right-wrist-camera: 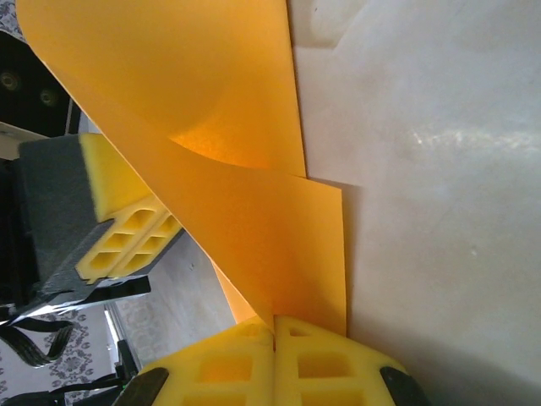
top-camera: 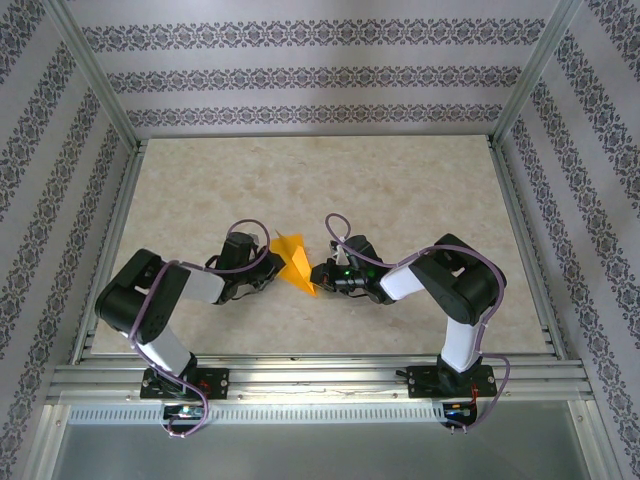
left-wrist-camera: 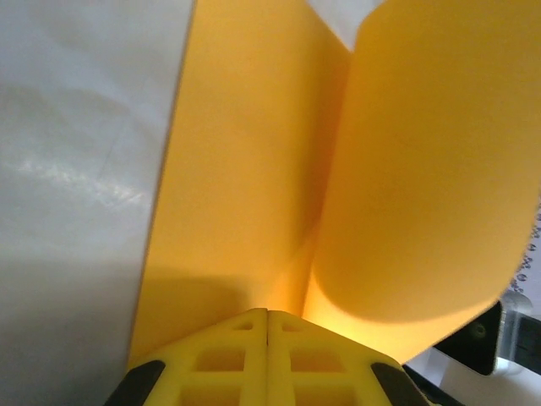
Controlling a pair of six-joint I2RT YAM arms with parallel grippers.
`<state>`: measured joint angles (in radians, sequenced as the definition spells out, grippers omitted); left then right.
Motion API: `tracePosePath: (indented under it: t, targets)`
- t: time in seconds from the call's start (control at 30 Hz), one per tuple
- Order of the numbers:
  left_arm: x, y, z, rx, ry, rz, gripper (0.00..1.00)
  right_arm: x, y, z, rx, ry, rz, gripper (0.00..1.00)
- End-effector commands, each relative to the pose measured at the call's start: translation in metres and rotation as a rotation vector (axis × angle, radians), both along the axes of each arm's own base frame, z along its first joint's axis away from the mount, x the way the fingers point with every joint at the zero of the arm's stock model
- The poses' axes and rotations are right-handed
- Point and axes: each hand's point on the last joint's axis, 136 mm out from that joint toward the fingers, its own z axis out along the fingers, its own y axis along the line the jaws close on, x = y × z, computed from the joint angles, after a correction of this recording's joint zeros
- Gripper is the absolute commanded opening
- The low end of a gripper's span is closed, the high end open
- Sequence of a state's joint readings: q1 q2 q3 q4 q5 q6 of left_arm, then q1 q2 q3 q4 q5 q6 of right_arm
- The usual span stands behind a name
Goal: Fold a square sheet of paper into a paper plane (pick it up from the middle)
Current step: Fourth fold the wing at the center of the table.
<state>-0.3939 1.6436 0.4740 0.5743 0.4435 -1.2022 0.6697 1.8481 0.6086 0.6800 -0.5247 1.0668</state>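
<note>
Orange square sheet of paper [top-camera: 293, 262] curls, clenched in both left pincer [left-wrist-camera: 267, 315] and right pincer [right-wrist-camera: 274, 320].

- One orange sheet of paper [top-camera: 293, 262] is lying partly folded near the middle of the scene.
- Two arms are reaching in from the six o'clock edge: the left arm [top-camera: 150, 300] from about seven o'clock, the right arm [top-camera: 455, 290] from about five.
- Two tools are meeting at the sheet: the left tool [top-camera: 268, 272] at its nine o'clock side, the right tool [top-camera: 322, 276] at its three o'clock side.
- Two yellow fingers [left-wrist-camera: 228, 359] are showing on each tool, four in all.
- One table [top-camera: 400, 190] is carrying everything.
</note>
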Motion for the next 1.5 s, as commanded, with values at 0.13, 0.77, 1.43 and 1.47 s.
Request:
tracePosePath:
  t: [0.13,0.77,1.43,1.47]
  targets:
    - [0.011,-0.021,0.047,-0.012,-0.176,-0.118,0.07,-0.011,-0.010,-0.024,-0.077,0.065,0.011,0.00]
    - [0.029,-0.039,0.019,-0.038,-0.113,-0.159,0.05,-0.012,-0.013,-0.024,-0.083,0.075,0.013,0.00]
    - [0.031,-0.044,0.021,-0.054,-0.121,-0.179,0.06,-0.015,-0.016,-0.028,-0.126,0.125,0.035,0.00]
    - [0.031,-0.044,0.019,-0.051,-0.115,-0.178,0.06,-0.015,-0.016,-0.029,-0.132,0.129,0.037,0.00]
